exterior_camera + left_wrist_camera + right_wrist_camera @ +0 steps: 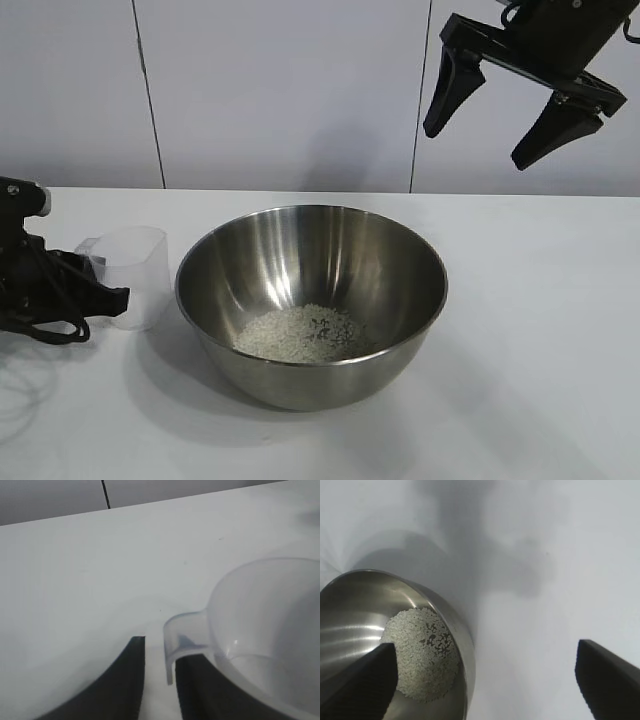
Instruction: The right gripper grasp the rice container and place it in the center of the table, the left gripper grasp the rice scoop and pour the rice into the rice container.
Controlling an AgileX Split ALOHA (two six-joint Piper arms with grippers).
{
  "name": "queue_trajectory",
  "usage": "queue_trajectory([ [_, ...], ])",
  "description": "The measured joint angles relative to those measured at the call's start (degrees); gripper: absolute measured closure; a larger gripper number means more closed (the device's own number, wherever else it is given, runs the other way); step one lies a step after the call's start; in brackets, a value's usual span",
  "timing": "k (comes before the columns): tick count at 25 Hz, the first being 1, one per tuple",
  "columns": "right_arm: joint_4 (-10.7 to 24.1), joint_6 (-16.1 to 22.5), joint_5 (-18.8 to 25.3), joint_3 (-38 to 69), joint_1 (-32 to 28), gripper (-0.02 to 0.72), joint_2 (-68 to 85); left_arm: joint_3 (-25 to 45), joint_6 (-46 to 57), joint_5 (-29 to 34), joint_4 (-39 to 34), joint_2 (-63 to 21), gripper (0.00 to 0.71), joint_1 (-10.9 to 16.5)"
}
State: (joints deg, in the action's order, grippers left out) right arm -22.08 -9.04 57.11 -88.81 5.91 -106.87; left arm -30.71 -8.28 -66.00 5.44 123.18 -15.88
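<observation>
A: Looking at the scoop (pixel 130 272) first: it stands upright on the tabletop (pixel 540 330) just left of the bowl (pixel 311 300), apparently empty, its handle (pixel 182 642) in the gap between the left gripper (pixel 100 297) jaws, which are narrowly parted.

B: Risk?

A: Thin, light, translucent plastic. If a jaw snags the handle while backing off, the scoop could tip or skid into the bowl.

B: And the bowl?

A: Smooth, rounded, polished steel, mid-tabletop, with rice (pixel 298 333) in a low, pale, grainy heap at the bottom. A knock could rock it.

B: Right side?

A: The right gripper (pixel 500 125) hangs high, clear of everything, jaws wide and empty.
</observation>
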Motion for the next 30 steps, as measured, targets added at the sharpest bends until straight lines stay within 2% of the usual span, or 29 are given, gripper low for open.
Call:
queue_trajectory([
  [2, 0.0, 0.0, 0.0, 0.0, 0.0, 0.042, 0.0, 0.7, 0.0, 0.0, 0.0, 0.0, 0.375, 0.0],
  [7, 0.0, 0.0, 0.0, 0.0, 0.0, 0.042, 0.0, 2.8, 0.0, 0.0, 0.0, -0.1, 0.273, 0.0],
  [11, 0.0, 0.0, 0.0, 0.0, 0.0, 0.042, 0.0, 5.2, 0.2, 0.1, 0.0, -3.1, 0.149, 0.0],
  [13, 0.0, 0.0, 0.0, 0.0, 0.0, 0.042, 0.0, 6.4, 0.2, 0.0, 0.1, -5.0, 0.112, 0.0],
  [21, 0.0, 0.0, 0.0, 0.0, 0.0, 0.042, 0.0, 12.4, 0.2, 0.1, 0.1, -8.8, 0.058, 0.0],
  [25, 0.0, 0.0, 0.0, 0.0, 0.0, 0.042, 0.0, 15.4, 2.1, 0.2, 0.0, -14.0, 0.044, 0.0],
  [27, 0.0, 0.0, 0.1, 0.0, 0.0, 0.042, 0.0, 15.6, 2.7, 3.3, -0.4, -18.5, 0.043, 0.0],
  [30, 0.0, 0.0, 0.1, 0.0, 0.0, 0.042, 0.0, 14.7, 3.6, 13.6, -2.4, -25.3, 0.043, 0.0],
])
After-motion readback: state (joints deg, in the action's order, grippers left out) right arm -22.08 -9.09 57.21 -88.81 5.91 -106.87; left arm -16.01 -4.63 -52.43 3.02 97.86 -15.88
